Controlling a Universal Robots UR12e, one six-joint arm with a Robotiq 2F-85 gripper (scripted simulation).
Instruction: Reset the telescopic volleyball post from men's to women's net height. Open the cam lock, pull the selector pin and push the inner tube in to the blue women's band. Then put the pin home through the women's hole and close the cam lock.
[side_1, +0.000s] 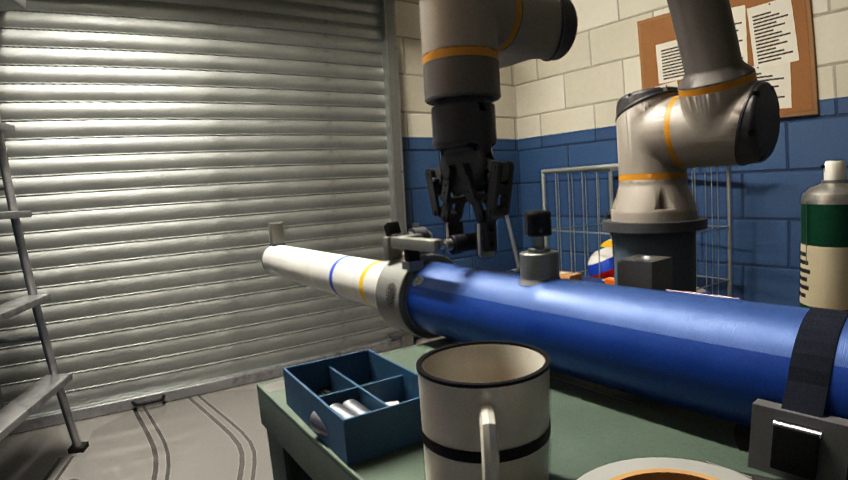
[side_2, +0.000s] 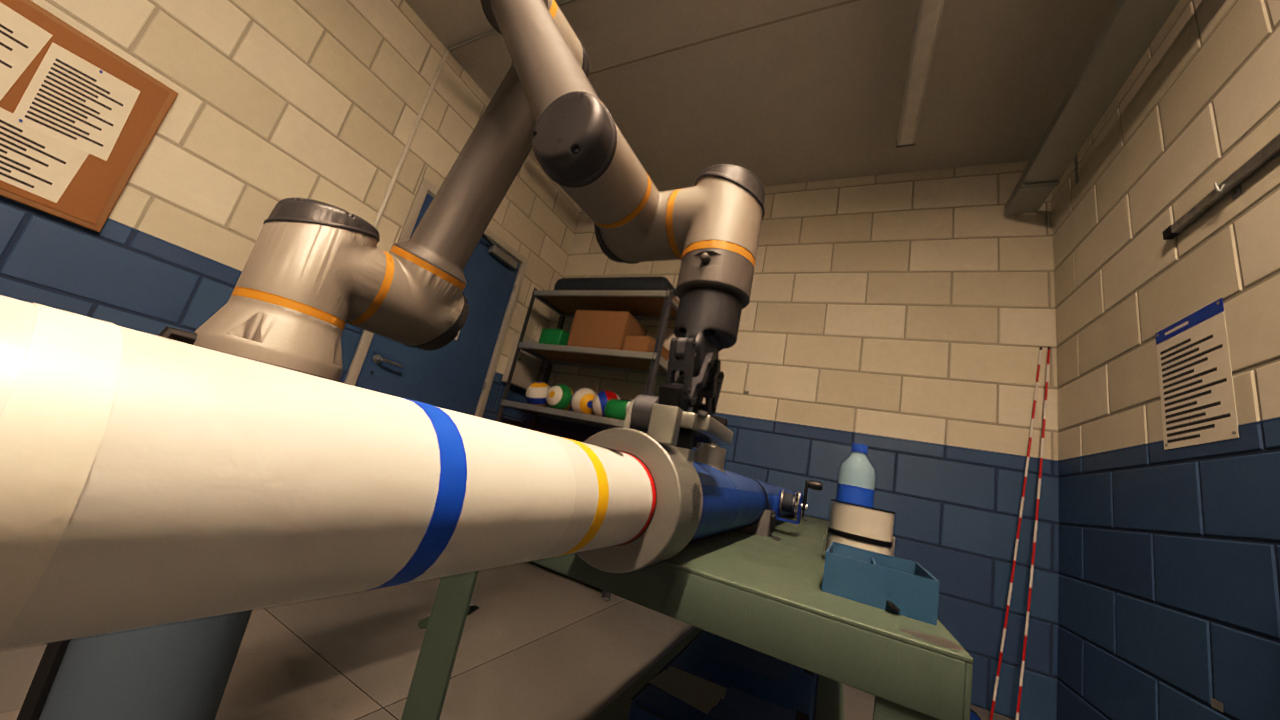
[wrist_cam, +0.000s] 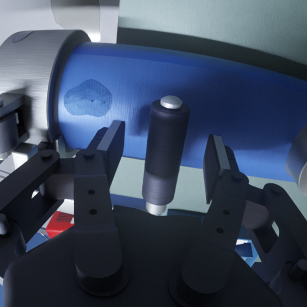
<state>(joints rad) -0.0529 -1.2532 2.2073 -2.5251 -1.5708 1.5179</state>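
My gripper (side_1: 471, 237) (wrist_cam: 163, 149) hangs fingers down over the collar end of the blue outer tube (side_1: 601, 333), and the dark grip of the cam lock lever (wrist_cam: 166, 149) (side_1: 461, 242) stands between its two fingers. The lever lies along the tube from the grey collar (side_1: 393, 291) (side_2: 649, 501). The white inner tube (side_1: 324, 272) (side_2: 268, 484) sticks out of the collar, with the yellow band (side_2: 595, 497) near the collar and the blue band (side_2: 443, 492) further out. The selector pin (side_1: 538, 238) with its black knob stands in the outer tube to the right. The gripper is open and holds nothing.
The pin's grey boss (wrist_cam: 297, 160) is just right of the fingers. A mug (side_1: 483, 410) and a blue parts tray (side_1: 351, 401) sit on the green bench in front of the tube. The arm's base (side_1: 654, 238) stands behind it, and a roller shutter (side_1: 190, 190) fills the left.
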